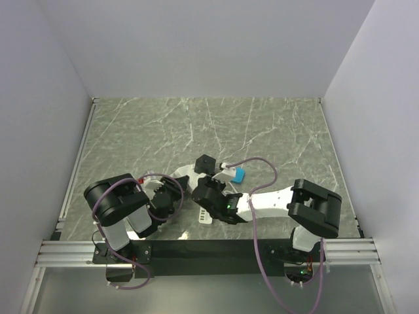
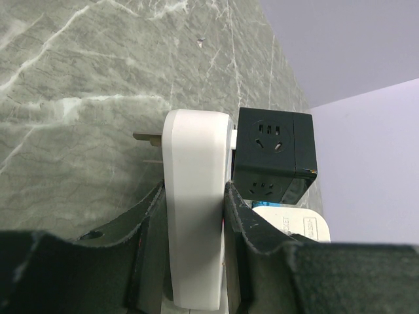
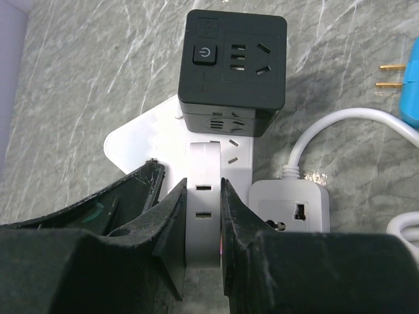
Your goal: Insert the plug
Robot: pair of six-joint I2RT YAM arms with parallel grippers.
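A blue plug (image 1: 239,174) with brass prongs lies on the table right of the black cube socket (image 1: 205,163); it shows at the right edge of the right wrist view (image 3: 411,78). My left gripper (image 1: 175,195) (image 2: 194,190) is shut on a white socket block (image 2: 196,216), seen edge-on, with a metal prong (image 2: 145,138) on its left side. The cube (image 2: 275,154) sits against the block's right side. My right gripper (image 1: 208,191) (image 3: 203,186) is shut on a white rounded body (image 3: 204,203) with two slots, just below the cube (image 3: 232,62).
A small white extension socket (image 3: 291,206) with a white cable lies right of my right gripper's fingers. Purple cables loop over the marble table (image 1: 163,124). White walls close in the left, back and right sides.
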